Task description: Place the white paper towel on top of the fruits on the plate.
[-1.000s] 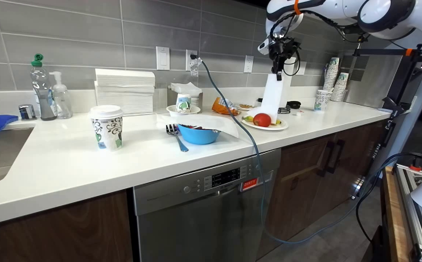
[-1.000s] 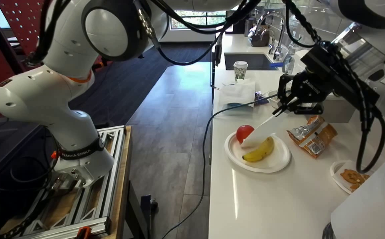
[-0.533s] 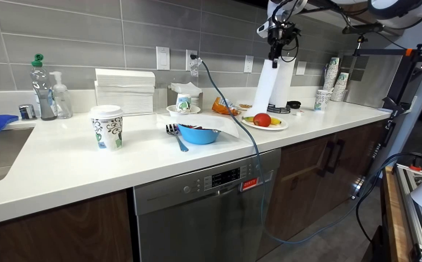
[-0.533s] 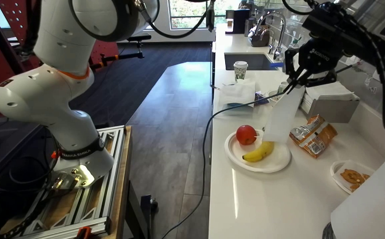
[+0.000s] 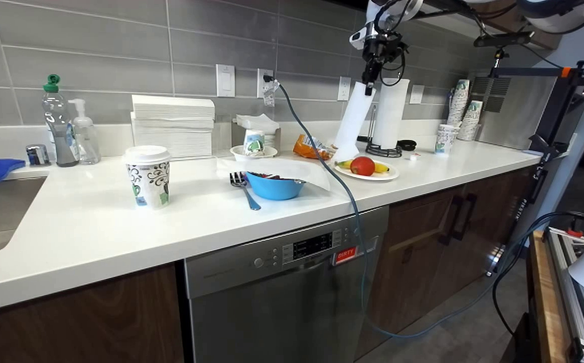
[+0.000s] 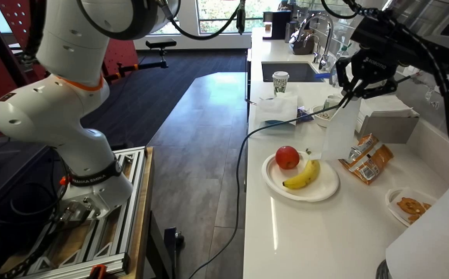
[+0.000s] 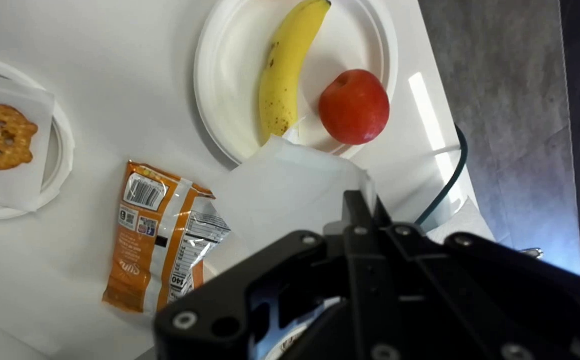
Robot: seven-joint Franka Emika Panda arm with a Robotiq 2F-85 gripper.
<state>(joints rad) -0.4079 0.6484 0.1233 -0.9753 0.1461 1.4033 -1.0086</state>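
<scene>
My gripper (image 5: pixel 369 89) is shut on the top of a white paper towel sheet (image 5: pixel 353 118), which hangs down, tilted. The sheet also shows in an exterior view (image 6: pixel 340 135) and in the wrist view (image 7: pixel 290 195), below my fingertips (image 7: pixel 365 204). Its lower end is by the pale plate's rim (image 6: pixel 325 190), near the banana's tip; I cannot tell whether it touches. On the plate (image 7: pixel 229 70) lie a round red fruit (image 7: pixel 354 106) and a yellow banana (image 7: pixel 290 60), both uncovered. The white paper towel roll (image 5: pixel 391 116) stands on a wire holder behind.
An orange snack bag (image 6: pixel 369 159) lies beside the plate, below the sheet. A plate of pretzels (image 7: pixel 64 135) is near the wall. A cable (image 5: pixel 329 161) crosses the counter beside the plate. A blue bowl (image 5: pixel 275 189) and patterned cup (image 5: pixel 148 176) stand further along.
My gripper has risen and moved away from the plate towards the snack bag, with the sheet in it. The sheet's lower end has left the gap between the red fruit and the banana.
</scene>
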